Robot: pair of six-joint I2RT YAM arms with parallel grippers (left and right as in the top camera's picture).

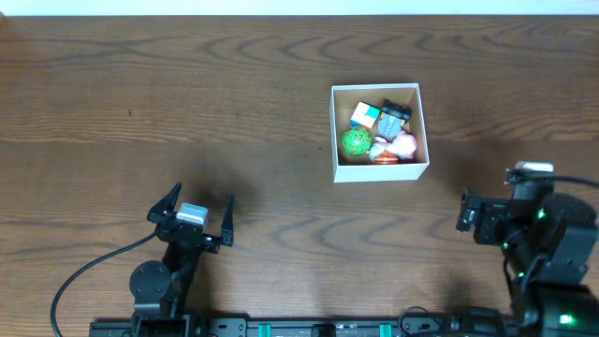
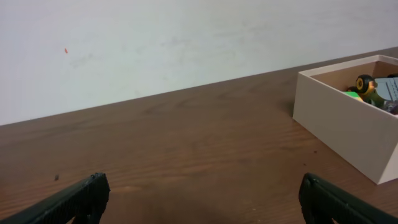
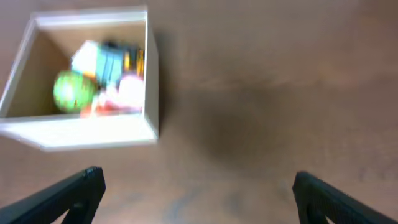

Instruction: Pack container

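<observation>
Overhead view: container (image 1: 379, 171) sits on the wooden table (image 1: 187, 94), right of centre and toward the far edge, square, white walls, brown inside. Toys are piled inside it: green ball (image 1: 356, 142) at front left, pink toy (image 1: 404, 143) at front right, blue and white cube (image 1: 365, 115) at back left, dark toy with yellow parts (image 1: 395, 112) at back right, something orange (image 1: 384, 157) against the front wall. All toys are within the walls.

Left end effector (image 1: 202, 194) is at near left, well apart from the container, jaws spread wide, nothing between them. Left wrist view: both black fingers (image 2: 87, 194) low in frame with bare table between, container wall (image 2: 342, 130) at far right, a yellow and dark toy (image 2: 365, 84) showing over the rim, pale wall (image 2: 155, 43) behind the table.

Right end effector (image 3: 199, 180) is at near right, closer to the container than the left one but not touching it. Right wrist view is blurred: jaws wide apart and empty, container (image 3: 81, 132) at upper left with the green ball (image 3: 73, 91) visible inside.

Black cable (image 1: 84, 271) loops off the left gripper at the near edge
</observation>
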